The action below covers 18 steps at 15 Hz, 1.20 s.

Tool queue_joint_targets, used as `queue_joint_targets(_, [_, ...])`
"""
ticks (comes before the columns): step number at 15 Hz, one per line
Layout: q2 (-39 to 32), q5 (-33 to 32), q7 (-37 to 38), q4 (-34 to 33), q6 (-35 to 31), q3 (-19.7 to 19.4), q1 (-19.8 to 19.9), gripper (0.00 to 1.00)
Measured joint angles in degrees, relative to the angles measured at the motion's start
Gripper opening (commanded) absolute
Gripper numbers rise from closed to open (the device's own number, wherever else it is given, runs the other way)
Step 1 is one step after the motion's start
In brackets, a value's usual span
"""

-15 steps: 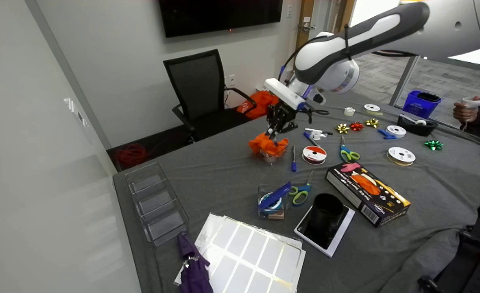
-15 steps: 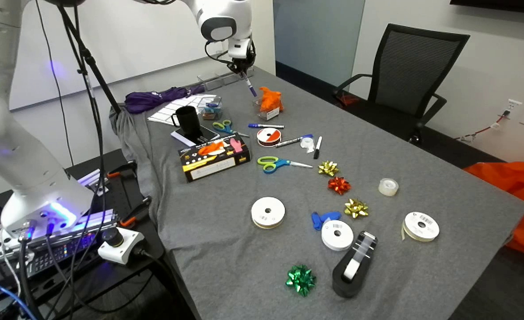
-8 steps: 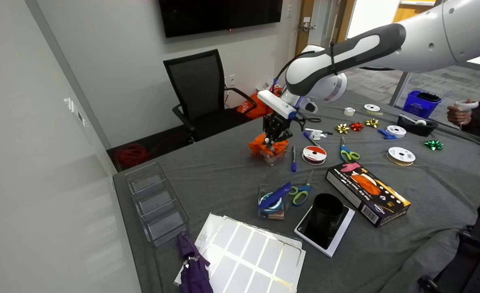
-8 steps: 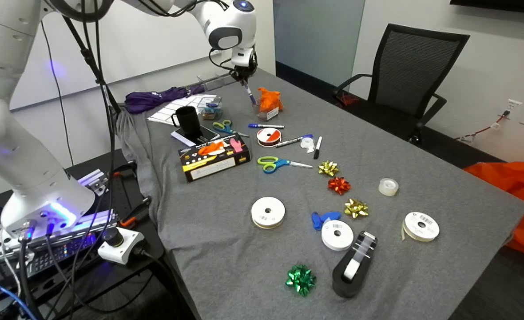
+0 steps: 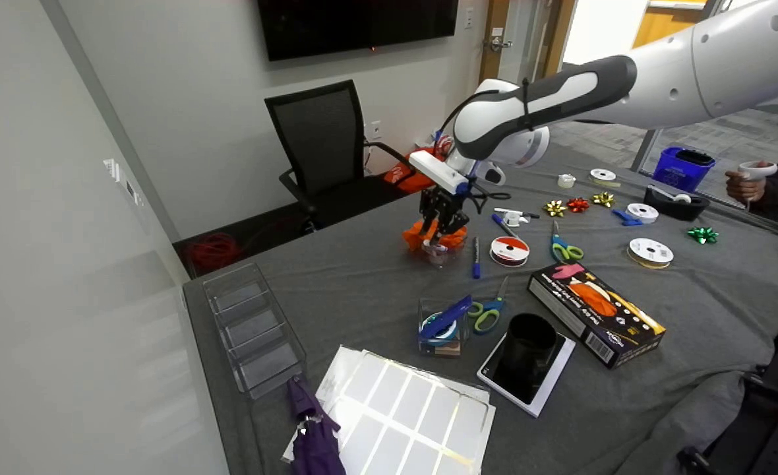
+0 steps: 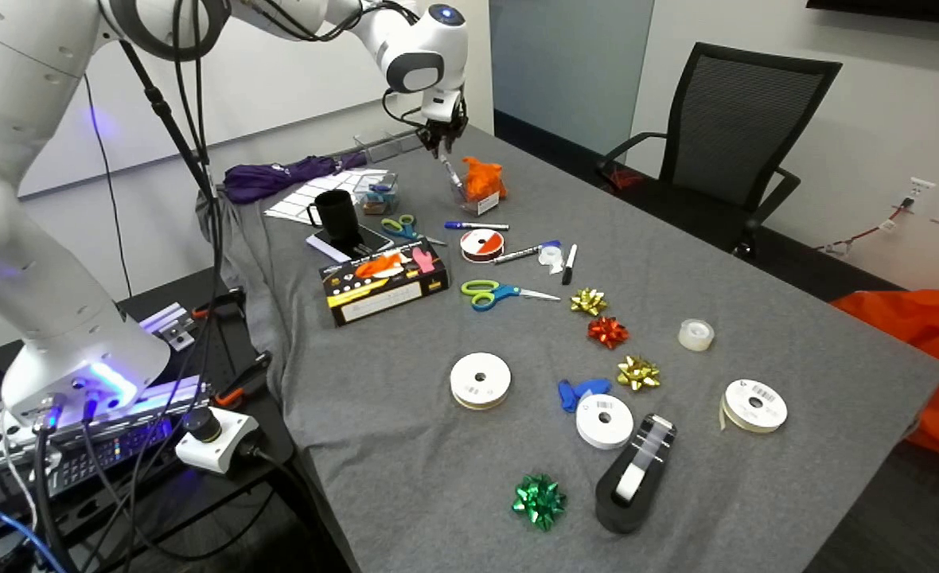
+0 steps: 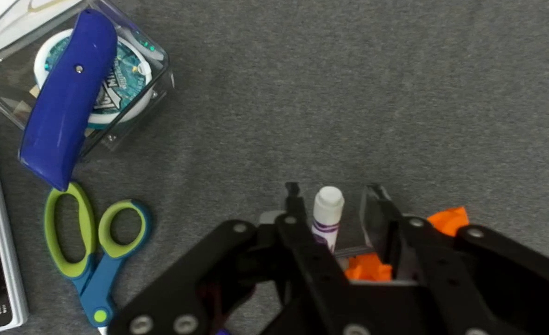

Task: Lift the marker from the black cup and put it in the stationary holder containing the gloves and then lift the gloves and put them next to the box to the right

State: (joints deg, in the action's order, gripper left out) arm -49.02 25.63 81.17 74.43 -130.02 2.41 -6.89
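Observation:
The white and purple marker (image 6: 451,170) stands tilted in the clear holder (image 6: 488,205), beside the orange gloves (image 6: 482,180). My gripper (image 6: 441,148) is just above the holder. In the wrist view my gripper (image 7: 332,190) is open around the marker (image 7: 328,211), with a gap between it and the right finger. The gloves (image 7: 370,267) show partly behind the fingers there. The gripper (image 5: 430,236) hides part of the gloves (image 5: 453,239) in an exterior view. The black cup (image 5: 529,343) stands on a white-edged tablet. The glove box (image 5: 597,310) lies beside it.
A clear container (image 7: 158,88) with a blue stapler-like item and tape stands near the holder. Scissors (image 7: 88,251), a blue-capped marker (image 5: 476,258) and a ribbon spool (image 5: 509,252) lie close by. A clear divided tray (image 5: 257,330) stands at the table's edge.
My gripper has come down with the marker, whose lower end is now inside the holder. The fingers now stand apart from the marker on one side. The gloves stay in place.

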Motion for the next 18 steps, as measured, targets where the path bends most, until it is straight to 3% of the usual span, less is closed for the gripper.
queue_joint_targets(4, [-0.94, -0.90, 0.42, -1.69, 0.08, 0.00, 0.00, 0.98])
queue_joint_targets(5, [-0.95, -1.09, 0.41, -1.85, 0.08, 0.01, 0.00, 1.00])
queue_joint_targets(10, [-0.53, -2.63, 0.20, -2.64, -1.94, -0.02, -0.06, 1.00])
queue_joint_targets(18, [-0.43, -12.30, 3.52, -4.82, -5.14, -3.65, -2.19, 1.00])
